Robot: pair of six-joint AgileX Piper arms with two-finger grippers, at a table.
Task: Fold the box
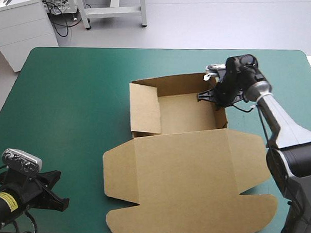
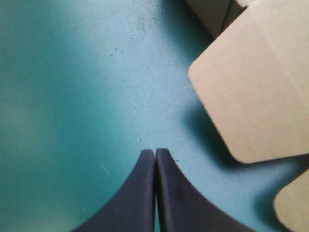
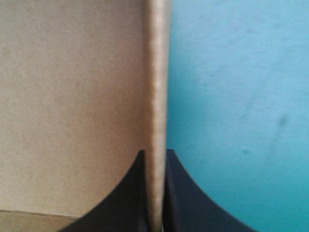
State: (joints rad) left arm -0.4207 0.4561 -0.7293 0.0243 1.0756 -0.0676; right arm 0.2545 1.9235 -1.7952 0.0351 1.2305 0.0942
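- Near left corner of the teal-green tabletop (image 1: 69, 93): the left gripper (image 2: 155, 151) rests idle, its black fingers (image 2: 137, 193) pressed together on nothing.
- Centre: the brown box (image 1: 184, 174) is half formed. Its lid (image 1: 193, 199) lies flat toward the near edge, and the tray walls are raised.
- Farther right: the right gripper (image 3: 154, 153) pinches the tray's right wall (image 3: 157, 72), which is probably not yet tucked.
- Beyond the far edge: a white cabinet (image 1: 20, 25).

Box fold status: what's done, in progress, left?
Done: the box has its back and left walls raised, forming an open tray at the far half. In hand: the right gripper is shut on the right wall. Left: the lid lies flat on the teal-green cover, flaps unfolded; the left gripper, shut, holds nothing.
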